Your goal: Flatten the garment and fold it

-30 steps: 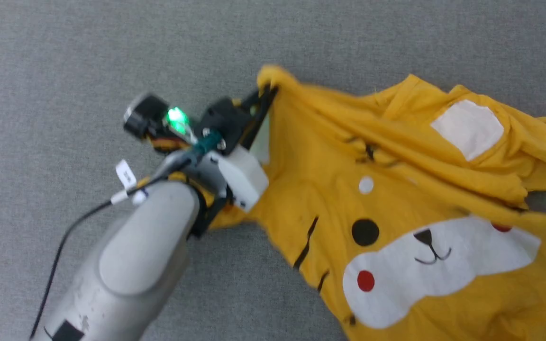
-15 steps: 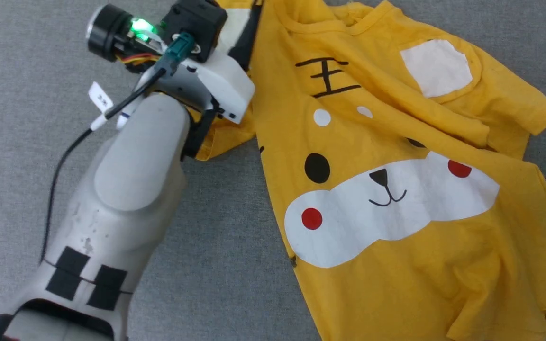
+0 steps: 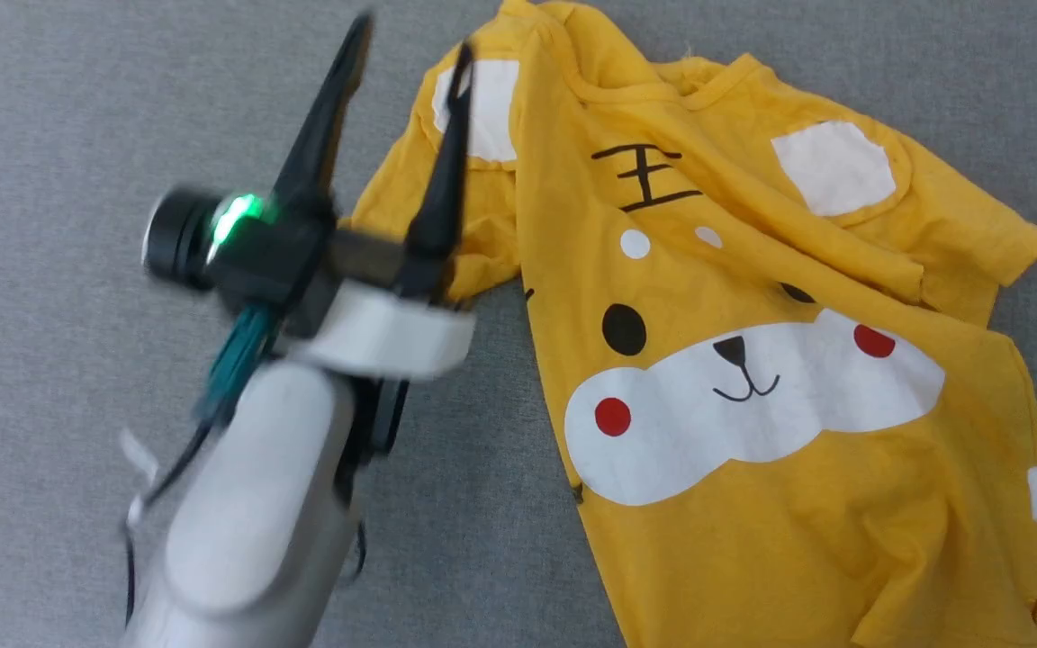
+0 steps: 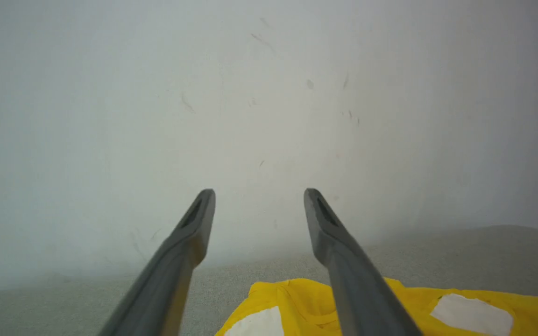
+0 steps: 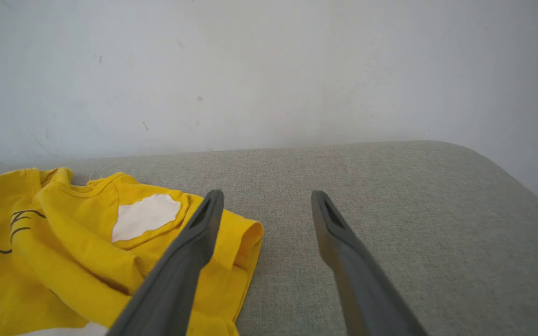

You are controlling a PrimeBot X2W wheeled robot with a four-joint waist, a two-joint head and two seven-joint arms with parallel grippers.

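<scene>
**One yellow T-shirt on grey woven cloth**

A soft, wrinkled T-shirt [image 3: 752,504] is laid face up on the coarse grey surface [image 3: 77,135]. Two white ear patches and two red dots are printed on it. The left gripper [image 3: 412,40] and right gripper [image 5: 266,193] are spread apart and empty, each with two tapered dark fingers.

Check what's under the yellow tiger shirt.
The garment lies on the grey fabric surface, which shows beside its visible edges. Whatever is beneath the cloth itself is covered.
</scene>
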